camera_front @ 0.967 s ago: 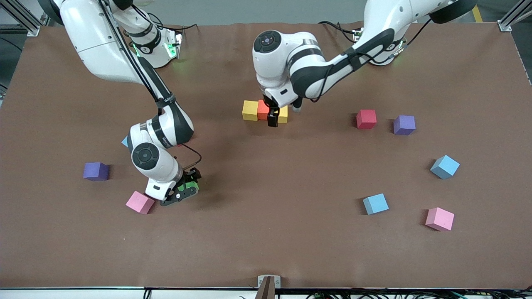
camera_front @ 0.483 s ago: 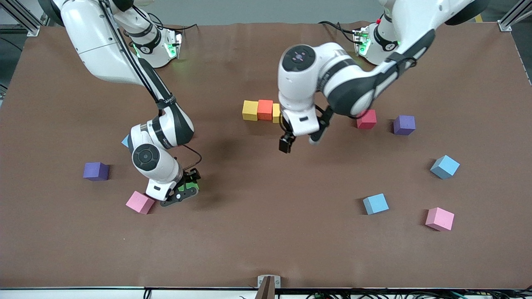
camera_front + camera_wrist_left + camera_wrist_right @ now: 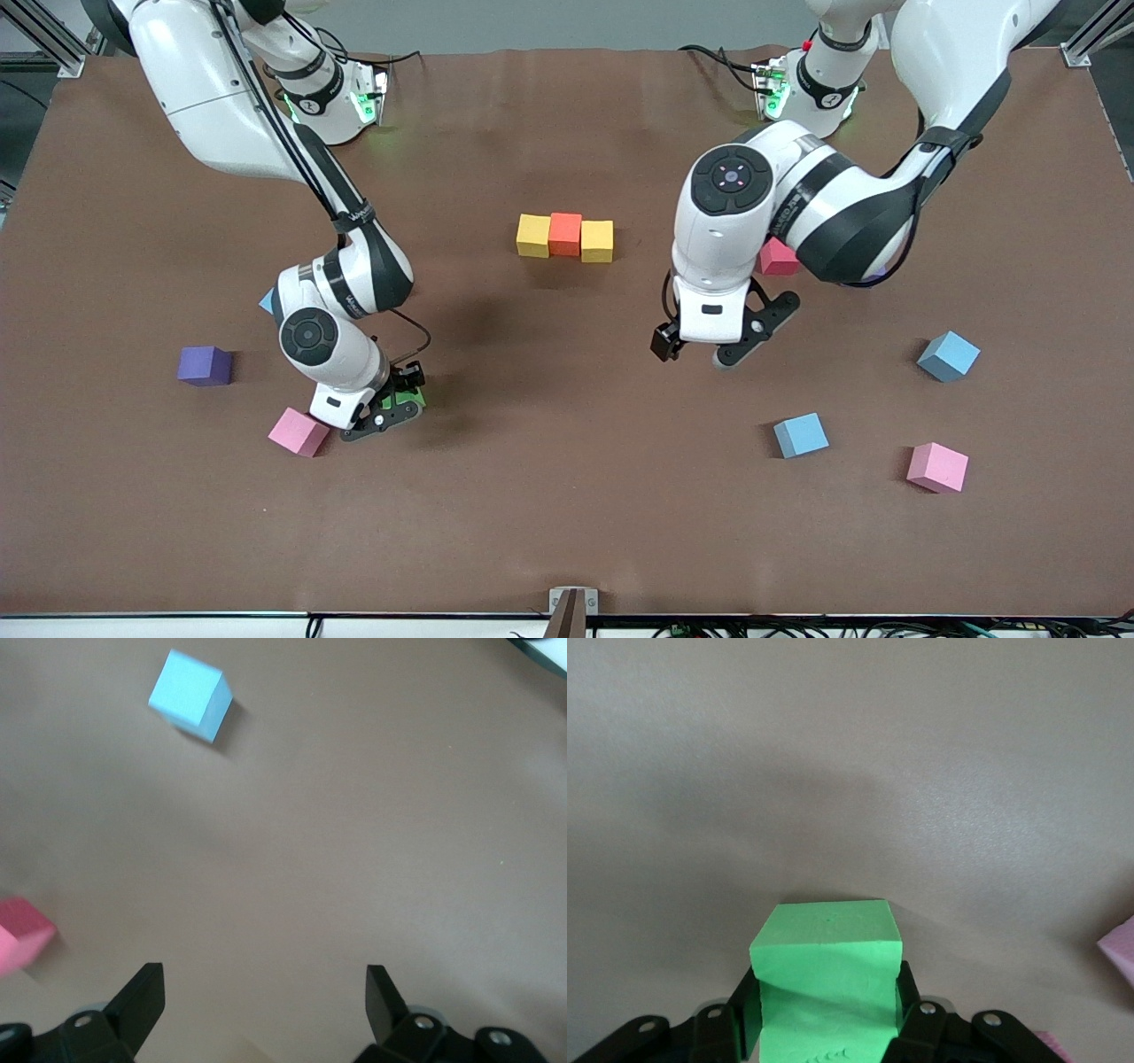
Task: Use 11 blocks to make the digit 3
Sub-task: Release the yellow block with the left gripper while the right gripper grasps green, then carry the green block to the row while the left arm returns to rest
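From the front we see the right tool point(image 3: 396, 409) low on the table point(image 3: 567, 532), toward the right arm's end, with only a bit of the green block point(image 3: 409, 396) peeking out under the wrist. The right wrist view shows much more: the green block point(image 3: 828, 979) sits between the two fingers point(image 3: 741, 1017), and both fingers press on its sides, so the tool is clenched on it. A pink block point(image 3: 299, 431) lies just beside this tool, and the wrist view catches only a pink corner point(image 3: 1121, 952).

The left tool point(image 3: 702, 347) hangs over bare table near the middle, with its fingers spread wide and nothing in them. Its wrist view shows the two black fingers point(image 3: 142, 997) far apart, a light blue block point(image 3: 190, 695) and a pink block point(image 3: 22, 939) at the picture's edge.

Only the front view shows the row of three touching blocks near the middle of the table: yellow point(image 3: 532, 236), orange point(image 3: 564, 233), yellow point(image 3: 597, 241). A red block point(image 3: 776, 258) is half hidden by the left arm. Toward the left arm's end lie two light blue blocks point(image 3: 801, 434) point(image 3: 948, 356) and a pink block point(image 3: 936, 467). A purple cube point(image 3: 205, 365) sits near the right arm's end.
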Tool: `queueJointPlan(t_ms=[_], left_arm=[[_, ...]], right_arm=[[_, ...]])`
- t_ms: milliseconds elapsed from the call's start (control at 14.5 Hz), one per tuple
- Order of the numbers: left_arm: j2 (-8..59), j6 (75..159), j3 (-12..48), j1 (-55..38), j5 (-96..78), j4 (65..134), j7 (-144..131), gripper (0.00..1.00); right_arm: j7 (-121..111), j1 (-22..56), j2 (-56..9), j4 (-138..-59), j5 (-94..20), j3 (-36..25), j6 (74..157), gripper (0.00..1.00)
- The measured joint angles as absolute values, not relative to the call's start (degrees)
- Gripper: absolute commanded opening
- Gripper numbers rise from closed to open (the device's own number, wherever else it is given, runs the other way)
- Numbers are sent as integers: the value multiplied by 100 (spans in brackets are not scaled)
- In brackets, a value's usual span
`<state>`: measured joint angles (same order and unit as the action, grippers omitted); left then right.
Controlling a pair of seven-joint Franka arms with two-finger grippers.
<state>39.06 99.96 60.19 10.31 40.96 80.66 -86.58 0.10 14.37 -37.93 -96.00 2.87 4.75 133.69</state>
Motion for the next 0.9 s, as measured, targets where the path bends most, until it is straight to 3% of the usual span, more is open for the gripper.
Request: queueJointPlan(t_ms=[276, 552, 760, 898], left_arm=[[3551, 9874, 5444, 1050, 3581, 7871, -7052, 100], [2449, 9815, 3940, 800, 1834, 7811, -4902, 100], [1680, 9477, 2464, 48, 1012, 7811, -3582, 100], [1325, 9182, 1784, -237, 677, 7816, -2730, 100]], right_arm=[[446, 1600, -3782, -9554, -284, 540, 13120, 41], [1489, 2141, -3603, -9510, -561, 573, 12370, 42], [2052, 2687, -3429, -9695, -562, 586, 12351, 42], [2269, 2947, -3314, -9982, -565, 588, 12599, 42]])
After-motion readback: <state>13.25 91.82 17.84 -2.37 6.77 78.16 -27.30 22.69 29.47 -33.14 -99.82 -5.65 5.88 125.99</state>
